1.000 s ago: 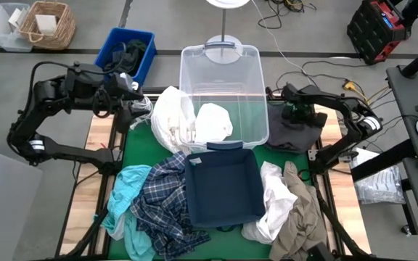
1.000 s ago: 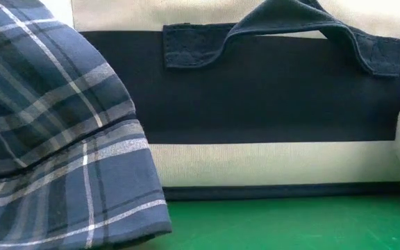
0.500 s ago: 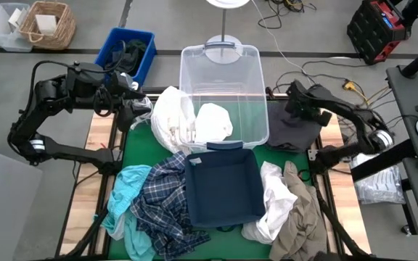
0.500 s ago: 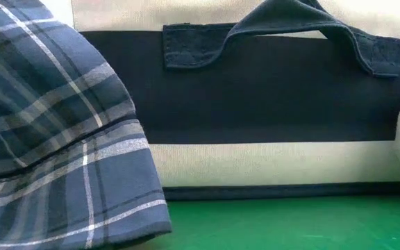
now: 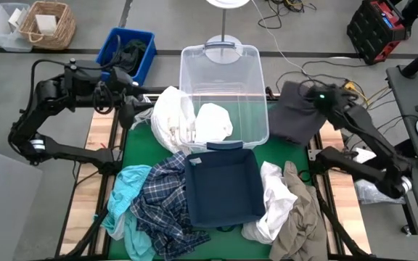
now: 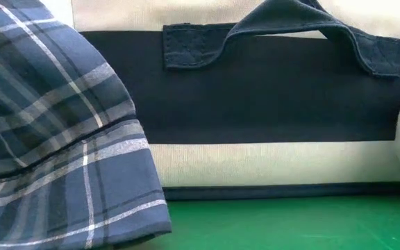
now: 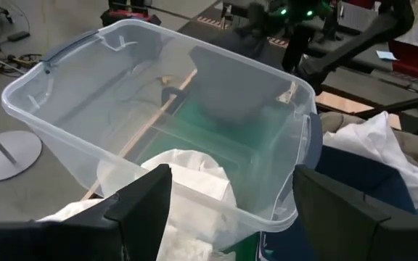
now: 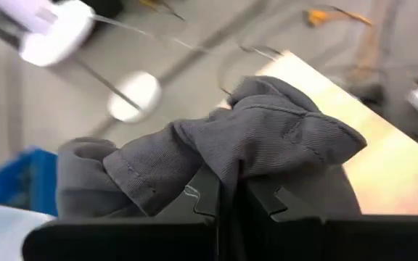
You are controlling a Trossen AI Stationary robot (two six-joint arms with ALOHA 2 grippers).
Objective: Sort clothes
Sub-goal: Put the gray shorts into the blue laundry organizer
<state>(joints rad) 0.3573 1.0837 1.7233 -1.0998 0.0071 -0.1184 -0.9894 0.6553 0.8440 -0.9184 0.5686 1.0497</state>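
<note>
Two arms work at the green-matted table [image 5: 140, 145]. The right gripper [image 8: 227, 206] is up at the table's far right corner, its fingers pinched together on a dark grey garment [image 5: 297, 116] — the wrist view shows the ribbed cloth bunched over the closed fingertips, and from above it hangs just beside the right wall of the clear plastic bin [image 5: 223, 94]. The left gripper [image 7: 227, 210] waits at the far left edge with its fingers spread wide apart, facing the bin's open top and holding nothing.

Inside the bin lies one white garment [image 5: 212, 122], against its near wall. Another white garment [image 5: 169, 119] is heaped outside against the bin's left wall, on the mat. A square navy fabric box [image 5: 222, 185] sits at the table's middle, touching the bin's near side. Along the near left corner a navy-and-white plaid garment [image 5: 158, 199] overlaps the box's left edge, with a teal garment [image 5: 125, 188] just beside it — in the low view the plaid cloth fills the left and the box's striped wall fills the rest. At the near right corner a white garment [image 5: 274, 199] lies against the box, with a khaki garment [image 5: 300, 214] draped over its outer side.

Off the table's far left corner stands a blue crate [image 5: 125, 52] holding dark cloth.
</note>
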